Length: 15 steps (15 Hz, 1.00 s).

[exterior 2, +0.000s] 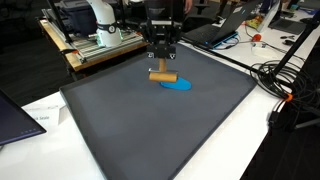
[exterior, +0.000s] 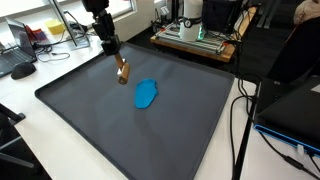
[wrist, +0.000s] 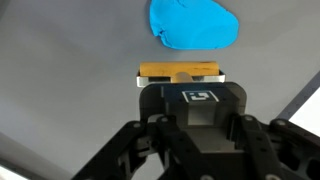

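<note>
My gripper (exterior: 111, 41) hangs over the far part of a dark grey mat (exterior: 110, 130) and is shut on the handle of a small wooden roller (exterior: 122, 73). The roller (exterior 2: 163, 76) lies crosswise below the fingers, well above the mat (exterior 2: 150, 130). A flat blue blob-shaped object (exterior: 146, 94) lies on the mat below and to one side of the roller. In the wrist view the wooden roller (wrist: 180, 72) shows past the gripper (wrist: 181, 80), and the blue object (wrist: 195, 25) lies beyond it. The fingertips are hidden behind the gripper body there.
A machine with a green board (exterior: 195, 32) stands behind the mat. Black cables (exterior: 240, 120) run along one side of the mat and a dark laptop (exterior: 295, 115) lies there. More cables (exterior 2: 285, 80) and a laptop corner (exterior 2: 15, 115) flank the mat.
</note>
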### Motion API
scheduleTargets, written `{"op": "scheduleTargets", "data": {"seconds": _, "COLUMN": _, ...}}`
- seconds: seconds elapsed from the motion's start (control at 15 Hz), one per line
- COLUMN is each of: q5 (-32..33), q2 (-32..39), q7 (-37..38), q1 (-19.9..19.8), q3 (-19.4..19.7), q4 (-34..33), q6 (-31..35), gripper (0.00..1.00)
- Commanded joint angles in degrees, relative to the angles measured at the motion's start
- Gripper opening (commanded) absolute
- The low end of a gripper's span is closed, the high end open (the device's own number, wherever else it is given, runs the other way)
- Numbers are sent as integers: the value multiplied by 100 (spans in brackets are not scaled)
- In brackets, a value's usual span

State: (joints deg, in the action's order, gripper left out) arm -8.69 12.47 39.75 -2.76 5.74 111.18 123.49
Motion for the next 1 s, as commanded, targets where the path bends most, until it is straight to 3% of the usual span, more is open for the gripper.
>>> {"op": "scheduleTargets", "data": {"seconds": 0.0, "q5": -130, "q2": -576, "q7": 2, "q1": -25, "q3": 47, "q4": 588, "q6": 285, "gripper": 22}}
{"op": "scheduleTargets", "data": {"seconds": 0.4, "q5": 159, "q2": -1503, "q7": 9, "q1": 136, "q3": -138, "q4": 1550, "q6": 1001, "gripper": 22}}
{"op": "scheduleTargets", "data": {"seconds": 0.67, "q5": 521, "q2": -1915, "q7": 169, "q1": 227, "q3": -443, "q4": 1897, "q6": 1110, "gripper": 22}}
{"op": "scheduleTargets", "data": {"seconds": 0.93, "q5": 1325, "q2": -2202, "q7": 520, "q1": 241, "q3": -817, "q4": 2115, "q6": 1205, "gripper": 22}}
